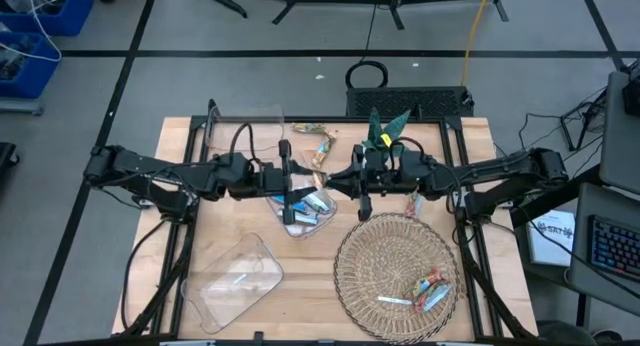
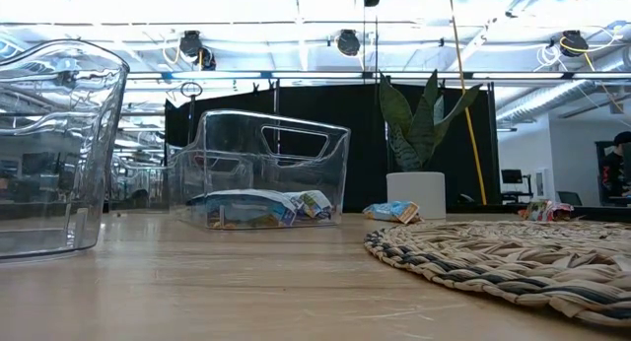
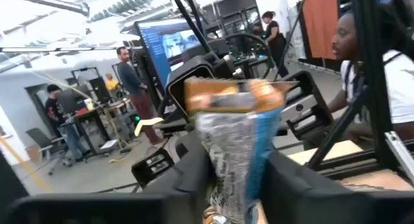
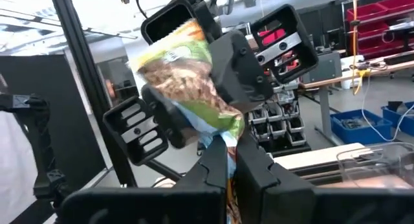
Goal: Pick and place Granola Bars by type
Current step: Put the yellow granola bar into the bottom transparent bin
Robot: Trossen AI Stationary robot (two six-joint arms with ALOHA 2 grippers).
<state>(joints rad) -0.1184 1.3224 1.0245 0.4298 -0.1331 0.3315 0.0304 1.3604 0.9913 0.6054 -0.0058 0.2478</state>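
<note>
High view first: both arms reach in from the sides and meet over the middle of the wooden worktop (image 1: 240, 236), wrists raised. We see the left pincer (image 3: 236, 179) closing on a silver-blue bar w/ an orange top (image 3: 234, 143), bar sticking up btwn its fingers. The right pincer (image 4: 228, 162) is holding the same bar, green-gold on its other face. In each wrist view the other arm's wrist sits just behind the held bar, so the two are close together, facing each other.

Rest of the Granola Bars: a few blue-ish ones in the clear bin (image 1: 305, 214) below the left pincer, a few on the woven round mat (image 1: 385, 256) toward its right side, some loose ones (image 1: 320, 146) at the far side, near the potted plant (image 1: 385, 131). A second clear container (image 1: 235, 276) lies near the front left.

Room behind: ppl standing at desks, a monitor, and a person sitting close by the rig.
</note>
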